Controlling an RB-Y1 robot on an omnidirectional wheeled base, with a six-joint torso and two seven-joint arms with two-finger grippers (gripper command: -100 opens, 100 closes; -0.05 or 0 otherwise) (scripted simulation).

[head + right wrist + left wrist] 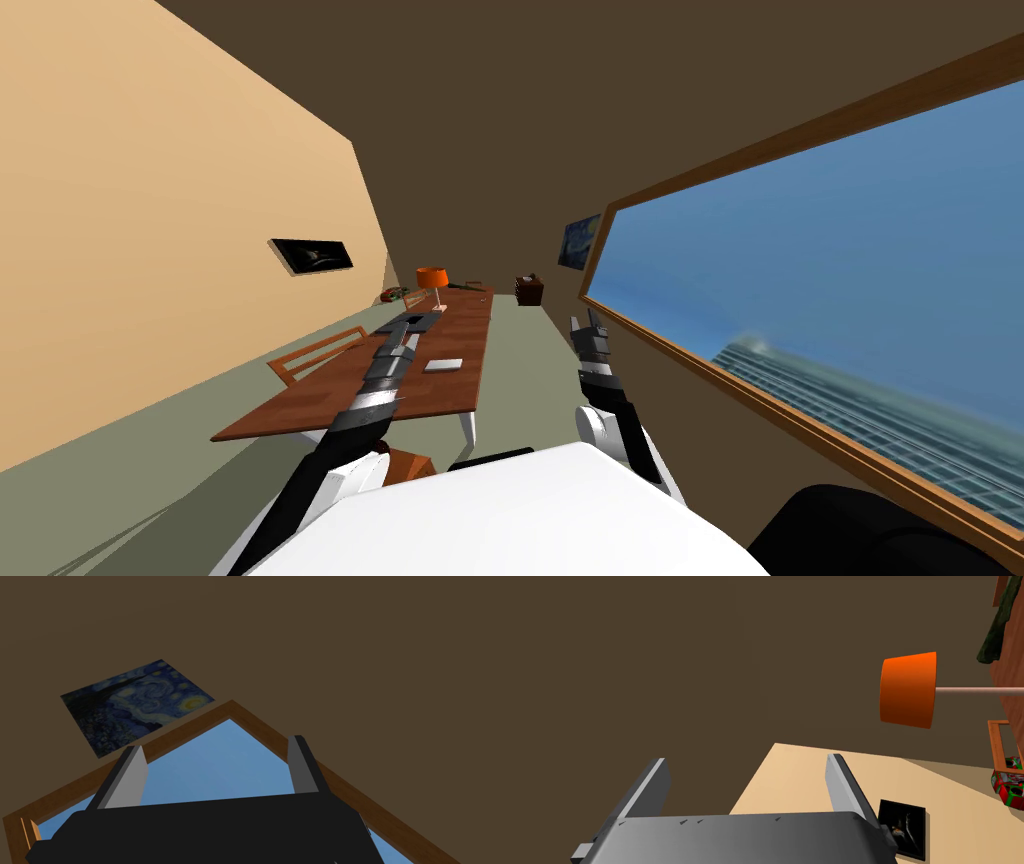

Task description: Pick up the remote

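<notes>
I am holding my left claw [408, 335] out over the table [452, 395], fingers spread, and it is pointing level toward the lamp [908, 690] rather than down. The remote [443, 365], as I am judging it, is the small pale slab lying flat on the table out beyond my left forearm, farther from me than the claw. To do this well I should be moving forward, tipping the wrist down and straddling its narrow sides before closing. My right claw [215, 743] is hanging spread by the window [800, 250].
</notes>
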